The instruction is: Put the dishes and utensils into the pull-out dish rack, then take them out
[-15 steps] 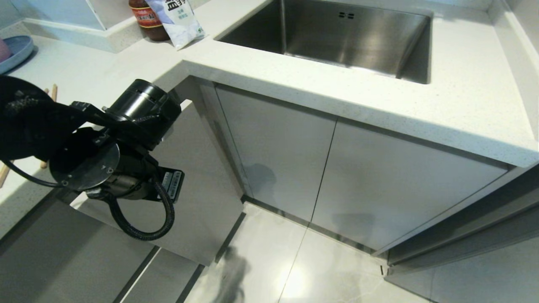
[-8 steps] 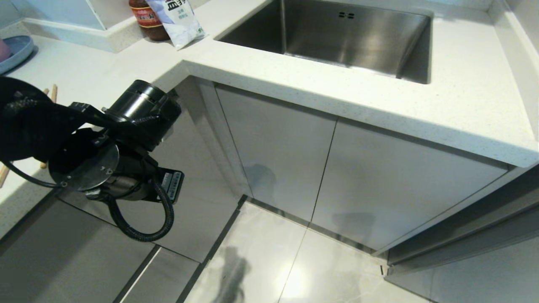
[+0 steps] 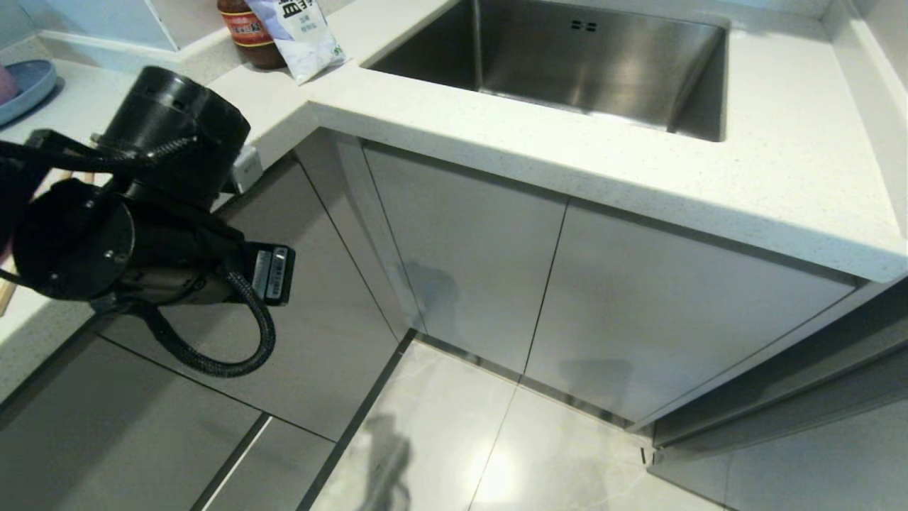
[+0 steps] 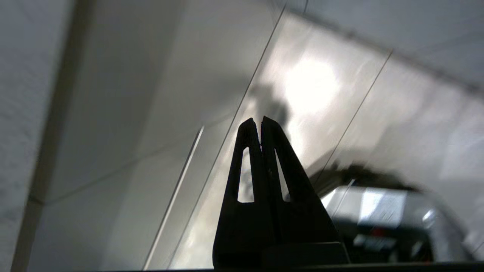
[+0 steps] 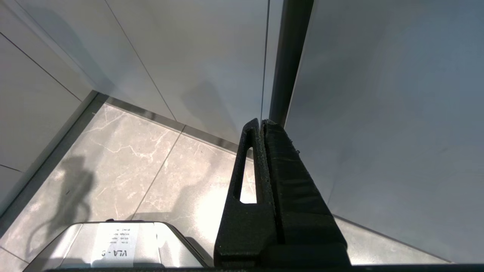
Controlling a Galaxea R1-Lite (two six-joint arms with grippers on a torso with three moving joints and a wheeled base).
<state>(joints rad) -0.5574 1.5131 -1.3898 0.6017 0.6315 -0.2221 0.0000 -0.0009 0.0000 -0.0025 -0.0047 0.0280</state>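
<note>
Black and pressed tip to tip, the fingers (image 4: pixel 251 151) of your left gripper (image 4: pixel 257 121) hold nothing; beyond their tips you see pale cabinet fronts and glossy floor tile (image 4: pixel 310 98). From the head camera your left arm (image 3: pixel 135 213) hangs at the left, in front of the flat white panel (image 3: pixel 312 284) of the corner cabinet under the counter edge; the gripper itself is hidden behind the wrist there.

Your right gripper (image 5: pixel 261 121) has its fingers (image 5: pixel 287 173) together as well, empty, pointing down toward the marble-look floor (image 5: pixel 124 151) where a cabinet door meets a dark vertical gap (image 5: pixel 289 56).

Of the task's things, little shows. The tops of the wooden chopsticks (image 3: pixel 7 294) peek out on the white countertop (image 3: pixel 496 128) behind your left arm, well away from the fingertips of either gripper. The wire rack is not visible; the cabinet fronts all look closed. A blue plate (image 3: pixel 28 81) sits at the far left edge of the counter, and a brown jar (image 3: pixel 245 32) with a white packet (image 3: pixel 301 35) leaning on it stands beside the steel sink (image 3: pixel 567 60).
</note>
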